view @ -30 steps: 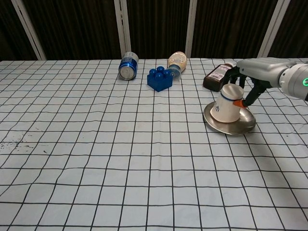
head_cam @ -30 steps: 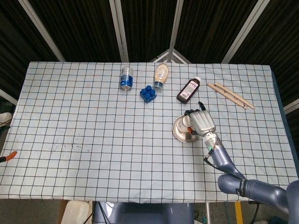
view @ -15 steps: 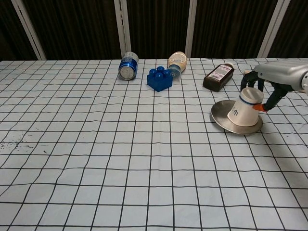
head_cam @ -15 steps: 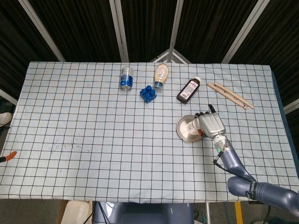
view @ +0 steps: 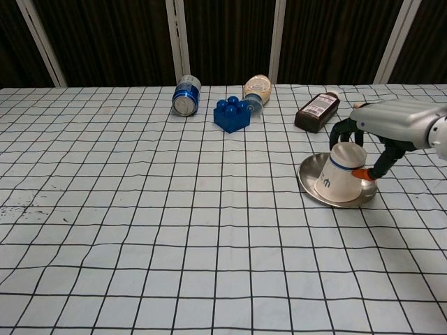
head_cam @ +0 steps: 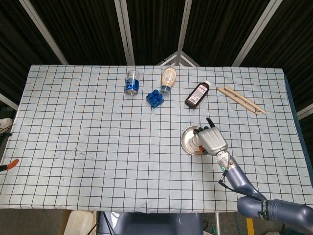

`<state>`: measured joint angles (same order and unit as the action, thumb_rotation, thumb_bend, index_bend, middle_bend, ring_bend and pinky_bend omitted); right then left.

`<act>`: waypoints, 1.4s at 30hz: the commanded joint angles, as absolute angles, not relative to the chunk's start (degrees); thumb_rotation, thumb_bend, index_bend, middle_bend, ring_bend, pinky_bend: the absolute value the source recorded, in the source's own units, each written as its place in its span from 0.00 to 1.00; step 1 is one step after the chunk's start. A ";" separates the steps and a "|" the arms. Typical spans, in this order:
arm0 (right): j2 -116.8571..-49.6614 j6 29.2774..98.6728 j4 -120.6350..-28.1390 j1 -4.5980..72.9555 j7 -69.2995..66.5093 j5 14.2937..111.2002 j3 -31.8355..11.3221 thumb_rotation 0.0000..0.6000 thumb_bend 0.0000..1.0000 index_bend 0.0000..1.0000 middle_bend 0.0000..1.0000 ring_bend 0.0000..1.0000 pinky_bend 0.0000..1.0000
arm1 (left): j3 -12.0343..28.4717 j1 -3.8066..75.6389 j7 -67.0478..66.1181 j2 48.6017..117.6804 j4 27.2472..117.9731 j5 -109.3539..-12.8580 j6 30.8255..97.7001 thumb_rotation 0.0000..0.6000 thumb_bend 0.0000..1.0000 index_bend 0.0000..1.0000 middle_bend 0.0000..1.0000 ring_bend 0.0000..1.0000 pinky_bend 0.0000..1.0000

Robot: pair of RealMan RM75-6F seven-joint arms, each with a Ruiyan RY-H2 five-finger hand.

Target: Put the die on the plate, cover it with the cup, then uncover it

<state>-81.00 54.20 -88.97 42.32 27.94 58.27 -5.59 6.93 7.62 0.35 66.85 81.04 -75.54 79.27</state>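
Observation:
A round metal plate (view: 309, 169) lies on the checked cloth at the right; the head view shows the same plate (head_cam: 187, 140). A white paper cup (view: 336, 180) with a blue band leans on it, mouth down toward the plate, base raised to the right. My right hand (view: 380, 129) grips the cup's upper part from the right, fingers curled over it. From the head view, the right hand (head_cam: 212, 139) covers most of the cup (head_cam: 200, 138). A small orange bit (view: 359, 173) shows at the cup's side under the hand. No die is visible. The left hand is out of the chest view and only just in the head view.
Along the far side lie a blue can (view: 186, 96), a blue toy block (view: 232, 114), a squeeze bottle (view: 256, 89) and a brown bottle (view: 318, 110) just behind the plate. Two wooden sticks (head_cam: 240, 100) lie far right. My left hand's orange-tipped thumb shows at the left edge.
The right hand, cup and plate slid right, then came back left and nearer to me. The cup stays gripped and tilted, its mouth now lower on the plate.

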 commanded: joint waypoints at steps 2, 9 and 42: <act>-83.58 52.56 -86.88 43.85 27.81 56.81 -6.98 1.00 0.44 0.49 0.40 0.37 0.00 | 7.02 7.57 0.62 66.74 80.95 -75.43 79.32 1.00 0.22 0.24 0.00 0.00 0.06; -87.27 50.64 -79.95 45.65 26.65 54.25 -9.07 1.00 0.44 0.49 0.40 0.37 0.00 | 7.15 7.61 0.96 66.67 80.70 -75.26 79.16 1.00 0.22 0.24 0.00 0.00 0.06; -84.75 50.35 -82.31 43.05 23.55 56.63 -7.25 1.00 0.44 0.49 0.40 0.35 0.00 | 6.98 7.78 0.06 66.95 80.87 -75.28 78.94 1.00 0.22 0.26 0.00 0.00 0.06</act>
